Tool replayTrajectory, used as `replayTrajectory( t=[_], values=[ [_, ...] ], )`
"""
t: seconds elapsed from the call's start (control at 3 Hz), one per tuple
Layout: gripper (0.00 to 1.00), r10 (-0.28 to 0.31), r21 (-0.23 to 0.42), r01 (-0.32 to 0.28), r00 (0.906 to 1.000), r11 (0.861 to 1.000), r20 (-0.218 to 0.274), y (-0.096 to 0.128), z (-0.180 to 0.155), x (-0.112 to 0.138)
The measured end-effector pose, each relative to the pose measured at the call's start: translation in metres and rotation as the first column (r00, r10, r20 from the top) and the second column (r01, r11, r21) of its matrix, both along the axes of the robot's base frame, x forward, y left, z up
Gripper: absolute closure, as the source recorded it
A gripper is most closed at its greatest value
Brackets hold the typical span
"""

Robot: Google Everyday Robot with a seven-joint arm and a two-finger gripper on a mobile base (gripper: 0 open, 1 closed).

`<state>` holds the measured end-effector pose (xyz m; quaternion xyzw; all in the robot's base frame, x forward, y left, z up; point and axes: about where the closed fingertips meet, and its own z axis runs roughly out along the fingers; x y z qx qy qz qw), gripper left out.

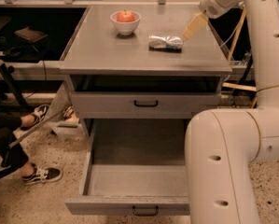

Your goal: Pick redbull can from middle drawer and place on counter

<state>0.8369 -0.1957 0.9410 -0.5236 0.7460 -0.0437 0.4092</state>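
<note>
The redbull can [165, 42], silver and crinkled, lies on its side on the counter [106, 50], right of centre. My gripper [193, 27] hangs just above and to the right of the can, apart from it, open and empty. The middle drawer [125, 205] is pulled far out at the bottom of the view, and nothing shows inside it. Its black handle [145, 211] faces me.
A white bowl [125, 22] holding a red apple stands at the back of the counter, left of the can. The upper drawer front [146, 104] is shut. My arm's large white links [232, 162] cover the right side. A person's legs and shoes [41, 174] are on the floor at left.
</note>
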Motion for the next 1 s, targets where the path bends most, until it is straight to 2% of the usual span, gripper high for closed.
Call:
replayTrajectory(
  t=[0.33, 0.67, 1.0],
  values=[
    [0.00, -0.267, -0.055, 0.271, 0.9611, 0.961, 0.071, -0.081, 0.085, -0.048],
    [0.00, -0.478, -0.070, 0.479, 0.8780, 0.875, 0.029, -0.142, 0.106, -0.117],
    [0.00, -0.529, -0.022, 0.530, 0.8472, 0.848, 0.054, -0.141, 0.122, -0.129]
  ],
)
